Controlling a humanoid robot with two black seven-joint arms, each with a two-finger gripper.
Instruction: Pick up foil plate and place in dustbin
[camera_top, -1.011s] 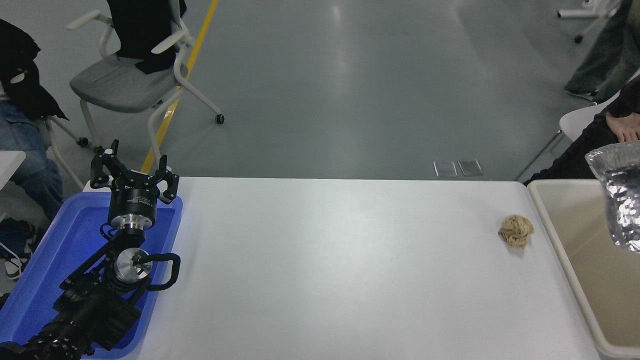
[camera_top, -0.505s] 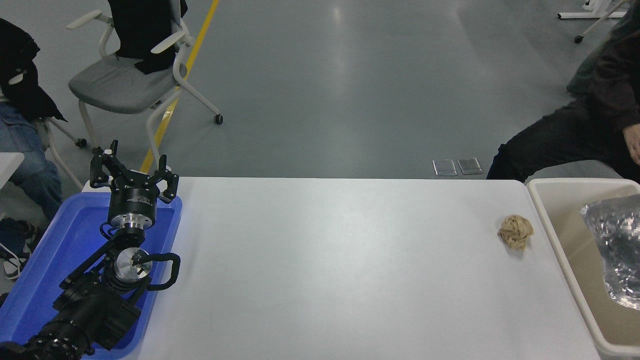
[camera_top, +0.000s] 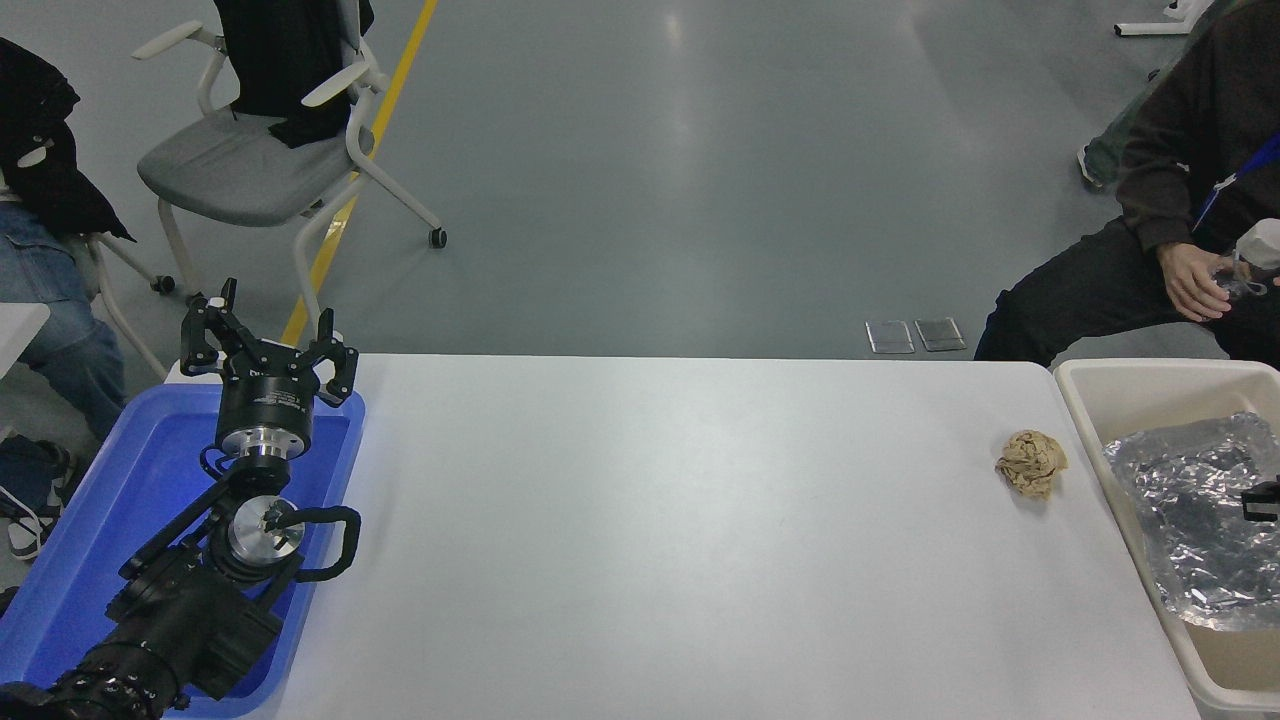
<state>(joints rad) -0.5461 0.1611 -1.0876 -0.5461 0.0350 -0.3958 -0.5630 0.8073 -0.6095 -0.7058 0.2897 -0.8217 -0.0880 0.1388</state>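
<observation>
Right gripper (camera_top: 1262, 500) barely shows for me, a small black piece at the right edge of the frame over the foil plate (camera_top: 1195, 520); I cannot tell whether it is parted or gripping. That plate is shiny, crinkled silver, lying inside the cream dustbin (camera_top: 1090, 400) at the lower right, its left side riding up by the bin's left rim. My left gripper (camera_top: 268, 350) sits parked at the lower left above the blue tray (camera_top: 60, 560), fingers spread and empty. A crumpled brown paper ball (camera_top: 1031, 462) rests on the white table (camera_top: 680, 520) just beside the bin's left wall. A seated person (camera_top: 1190, 150) occupies the upper right.
</observation>
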